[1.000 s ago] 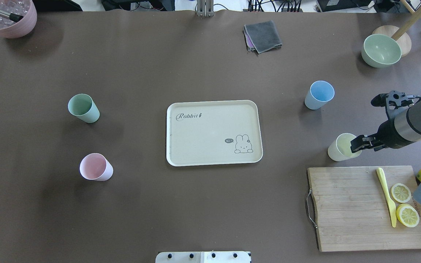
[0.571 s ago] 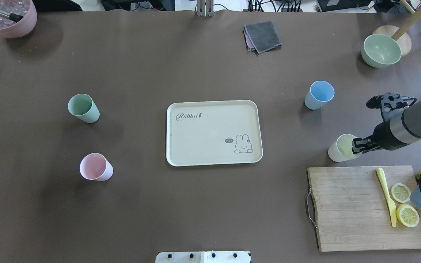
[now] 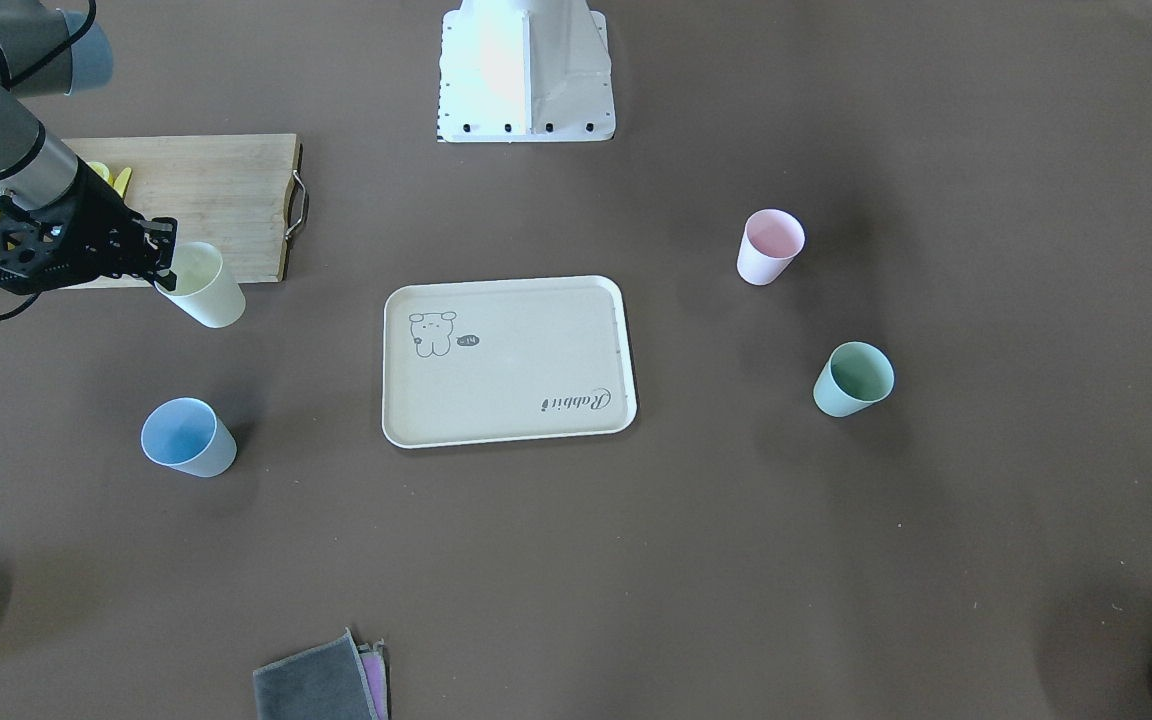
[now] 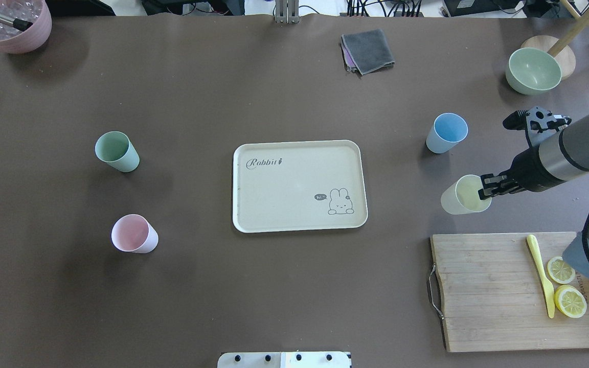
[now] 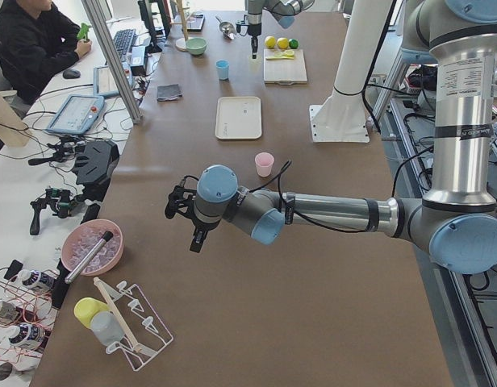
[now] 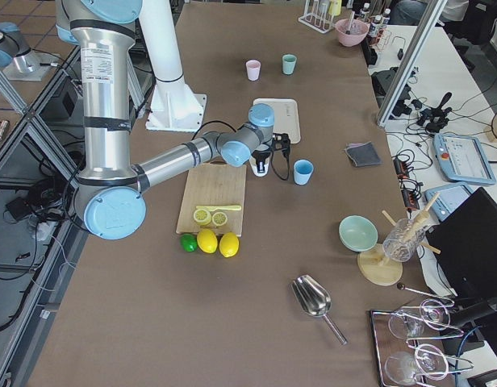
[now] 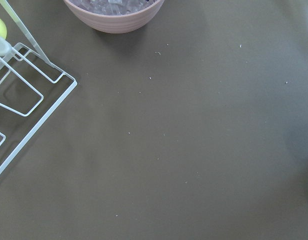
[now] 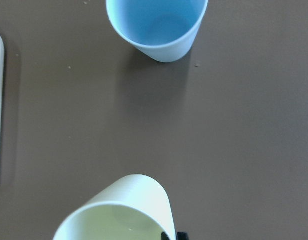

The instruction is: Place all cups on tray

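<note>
**While three cups stand on the table, the right claw grips the fourth**

Across the brown table (image 4: 294, 296), the wooden cutting board (image 4: 489, 291) lies at the robot's near right. The cream tray (image 4: 294, 189) lies at the centre, and all four cups are off it. The pale yellow cup (image 4: 457, 200) is tilted, between the tray and the right arm, just beyond the board. Whether its base touches the table cannot be told. The light blue cup (image 4: 447, 133) stands upright near it, farther from the robot. The mint green cup (image 4: 116, 152) and the pink cup (image 4: 134, 234) stand upright, well left of the tray. The right gripper (image 4: 484, 190) is pinched on the yellow cup's rim. The left gripper (image 5: 194, 222) hangs over the table's left end. Its jaw state cannot be told.
</note>
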